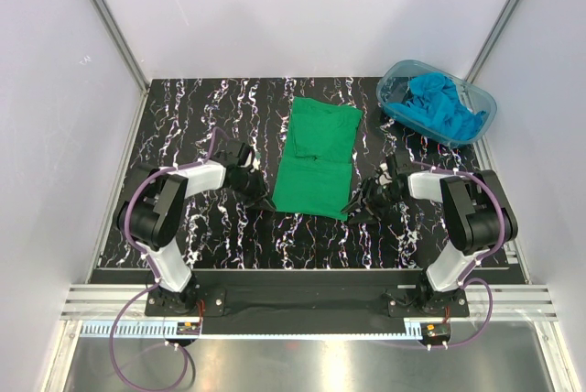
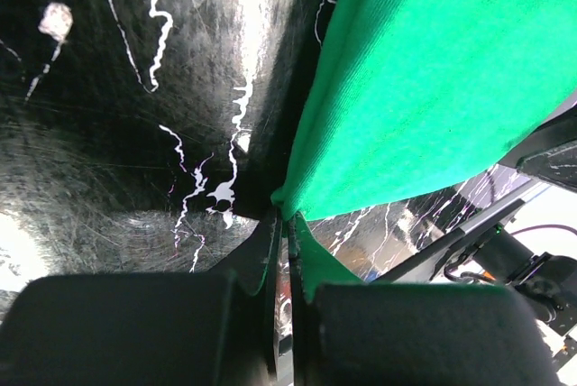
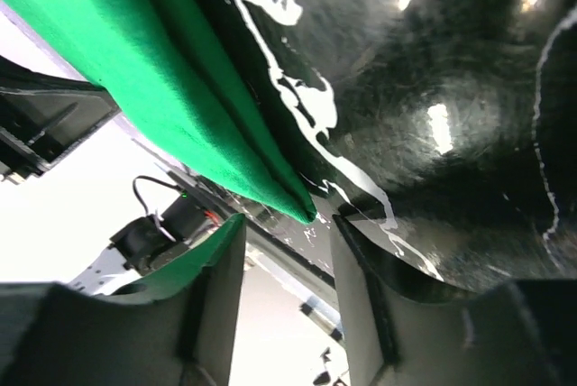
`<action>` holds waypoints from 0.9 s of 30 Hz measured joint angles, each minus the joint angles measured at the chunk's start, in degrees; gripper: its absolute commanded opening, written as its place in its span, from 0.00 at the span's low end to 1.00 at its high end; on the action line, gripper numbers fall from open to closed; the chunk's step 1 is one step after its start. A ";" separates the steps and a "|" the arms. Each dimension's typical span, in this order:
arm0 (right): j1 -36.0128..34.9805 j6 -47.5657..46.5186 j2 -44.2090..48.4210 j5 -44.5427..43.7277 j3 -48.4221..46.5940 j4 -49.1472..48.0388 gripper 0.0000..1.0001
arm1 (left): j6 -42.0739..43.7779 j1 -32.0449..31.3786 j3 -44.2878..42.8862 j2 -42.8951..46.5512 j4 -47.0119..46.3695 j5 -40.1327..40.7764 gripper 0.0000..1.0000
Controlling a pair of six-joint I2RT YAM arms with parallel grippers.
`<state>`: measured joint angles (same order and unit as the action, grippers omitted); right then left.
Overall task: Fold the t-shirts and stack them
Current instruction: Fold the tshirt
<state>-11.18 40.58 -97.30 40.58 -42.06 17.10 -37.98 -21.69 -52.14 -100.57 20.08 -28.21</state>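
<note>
Now the near edge of the green t-shirt sits right at both of your grippers.
The green t-shirt (image 1: 316,158) lies flat in the middle of the black marbled table (image 1: 183,126). In the top view its long side runs from 6 o'clock up to 12 o'clock. Your left gripper (image 2: 287,224) is at the shirt's 7 o'clock corner, and its fingers (image 2: 257,255) are pressed together with that corner of cloth nipped between them. Your right gripper (image 3: 290,224) is at the 5 o'clock corner, but its fingers (image 3: 361,269) are spread apart. The cloth tip sits just in front of the gap, not yet nipped. I think the right side must close before you lift the near edge toward 12 o'clock. The turquoise-blue t-shirts (image 1: 438,103) lie in the clear tub (image 1: 491,106) at 2 o'clock.
</note>
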 measured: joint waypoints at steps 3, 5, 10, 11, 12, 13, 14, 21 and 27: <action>0.00 2.40 0.02 0.66 1.40 -2.16 0.47 | 0.55 0.00 0.00 0.00 -0.04 -0.15 0.00; 0.00 3.61 0.02 0.96 1.99 -3.08 0.47 | 0.72 0.00 0.00 0.00 -0.04 -0.20 0.00; -0.02 5.81 -0.09 1.07 2.49 -4.48 0.47 | 1.25 -0.04 0.00 0.09 -0.04 -0.28 0.00; -0.02 6.10 -0.22 1.09 2.49 -4.74 0.47 | 1.46 -0.09 0.00 0.09 -0.04 -0.26 0.00; -0.02 6.43 -0.42 1.18 2.49 -5.11 0.45 | 1.57 -0.13 0.00 0.11 -0.04 -0.26 0.00; -0.02 6.54 -0.59 1.18 2.47 -5.49 0.44 | 1.77 -0.20 0.00 0.13 -0.07 -0.22 0.00; -0.02 6.60 -0.76 1.09 2.45 -5.90 0.42 | 1.97 -0.26 0.00 0.17 -0.09 -0.20 0.00; -0.20 5.14 -2.29 -0.70 1.40 -7.58 0.10 | 3.04 -1.14 0.31 0.92 -0.02 0.66 0.00; -0.42 3.13 -2.32 -1.62 0.72 -5.70 0.00 | 3.82 -2.25 2.08 3.10 0.42 1.95 0.00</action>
<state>-11.60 43.70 -99.61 38.96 -41.34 11.40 -34.15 -23.94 -50.06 -97.47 20.49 -26.26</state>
